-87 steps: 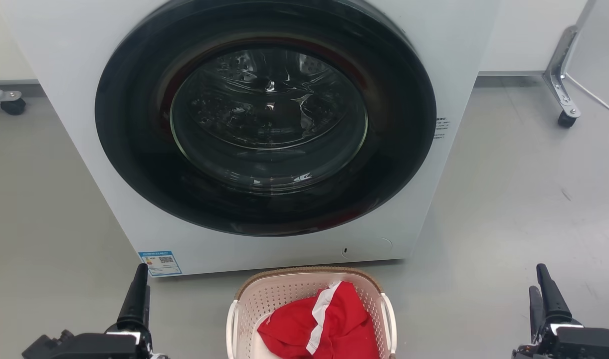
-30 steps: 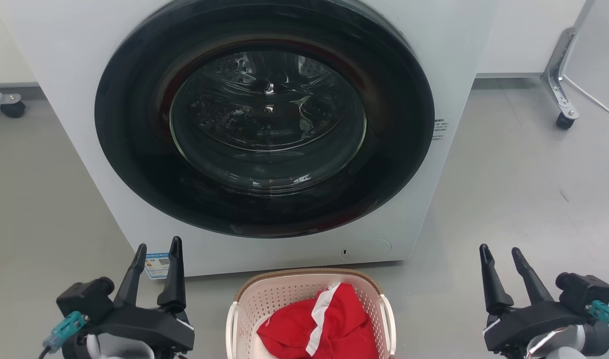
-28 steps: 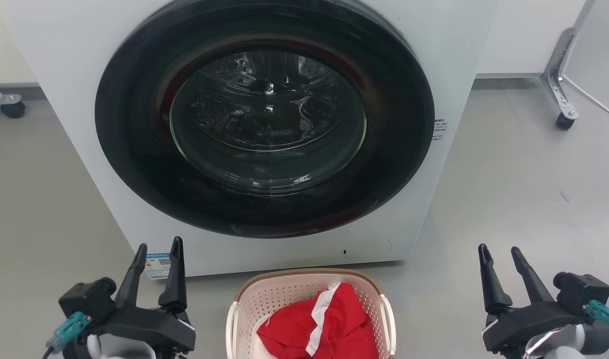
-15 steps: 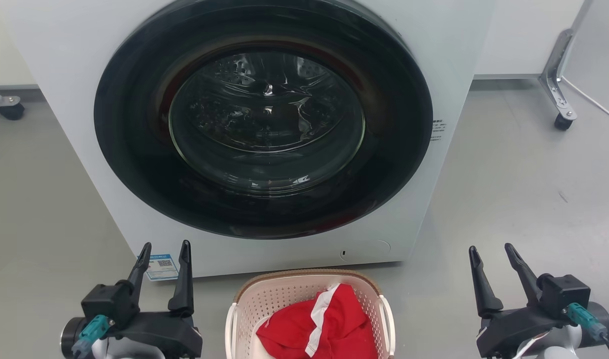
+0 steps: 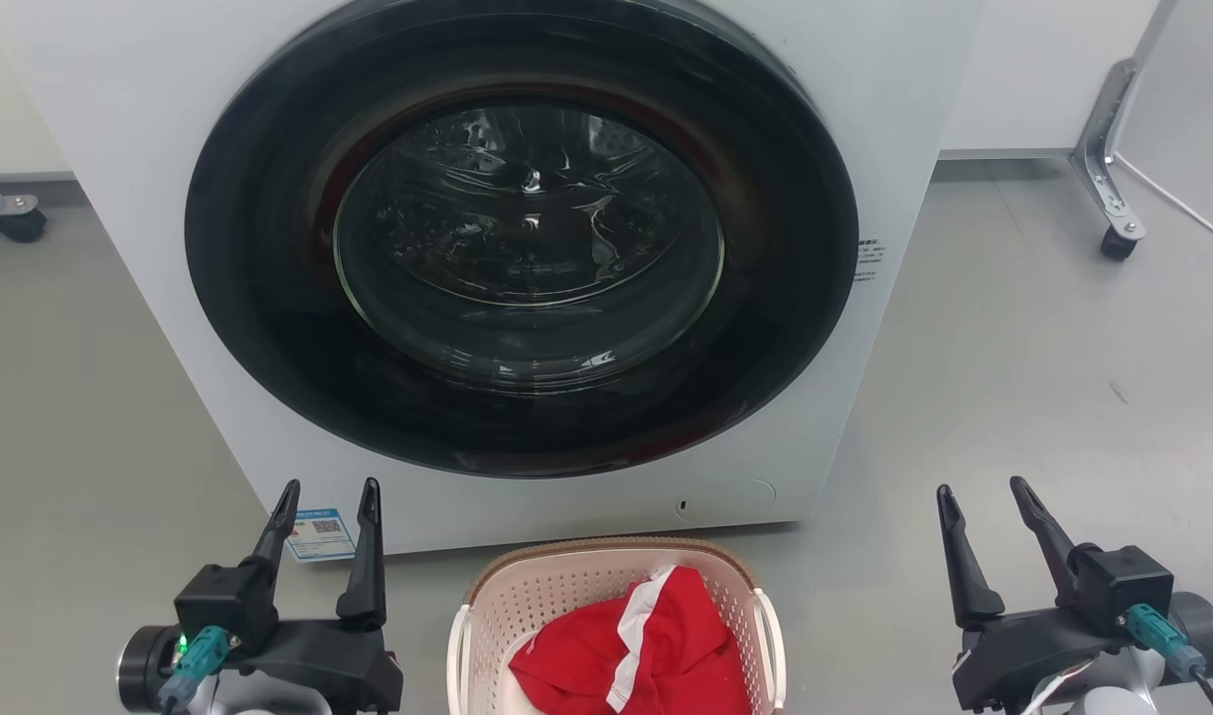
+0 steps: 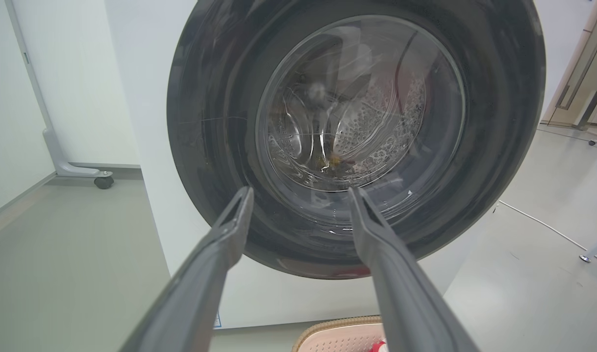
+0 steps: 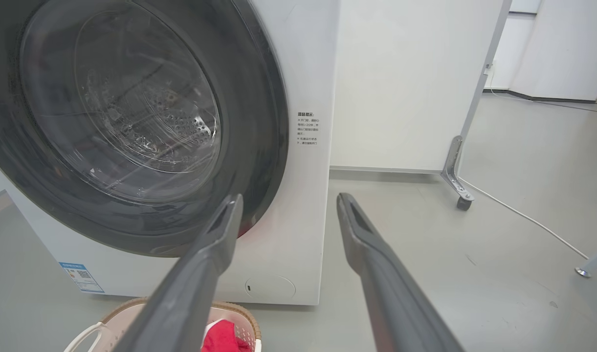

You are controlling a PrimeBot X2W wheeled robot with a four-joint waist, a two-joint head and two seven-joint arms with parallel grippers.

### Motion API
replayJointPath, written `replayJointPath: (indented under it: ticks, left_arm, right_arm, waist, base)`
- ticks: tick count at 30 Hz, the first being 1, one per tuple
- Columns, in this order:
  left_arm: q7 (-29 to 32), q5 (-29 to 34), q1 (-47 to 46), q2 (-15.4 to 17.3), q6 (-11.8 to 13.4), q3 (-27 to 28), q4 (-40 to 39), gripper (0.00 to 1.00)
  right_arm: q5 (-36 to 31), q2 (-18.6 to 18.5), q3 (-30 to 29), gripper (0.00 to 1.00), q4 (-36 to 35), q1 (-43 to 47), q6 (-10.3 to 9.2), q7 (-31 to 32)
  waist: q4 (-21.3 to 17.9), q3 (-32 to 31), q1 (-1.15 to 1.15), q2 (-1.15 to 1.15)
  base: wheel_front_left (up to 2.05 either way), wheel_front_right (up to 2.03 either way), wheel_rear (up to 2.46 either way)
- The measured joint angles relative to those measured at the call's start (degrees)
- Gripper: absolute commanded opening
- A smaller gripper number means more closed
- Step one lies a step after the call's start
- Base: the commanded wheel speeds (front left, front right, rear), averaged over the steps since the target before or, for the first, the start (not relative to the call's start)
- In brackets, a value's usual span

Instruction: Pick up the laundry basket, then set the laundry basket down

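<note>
The laundry basket (image 5: pixel 566 594) is set on the floor (image 5: pixel 1013 397) just before the washing machine (image 5: pixel 904 149). The left end effector (image 5: pixel 330 487) and right end effector (image 5: pixel 981 487) are spread open, empty, flanking it. Its side handles (image 5: pixel 773 636) are best gripped together for a level lift.

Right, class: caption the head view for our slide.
Open left gripper and open right gripper flank the laundry basket of red cloth before the washing machine.
</note>
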Motion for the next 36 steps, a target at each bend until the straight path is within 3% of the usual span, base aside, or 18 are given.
replayJointPath:
  ticks: [36]
  left_arm:
    - [0.02, -0.23, -0.19, -0.40, 0.02, -0.02, 0.53, 1.00]
  right_arm:
    - [0.54, 1.30, -1.72, 1.00, 0.49, -0.88, 2.01, 0.00]
  waist:
    - [-0.02, 3.22, 0.00, 0.00]
  base:
    - [0.00, 0.00, 0.00]
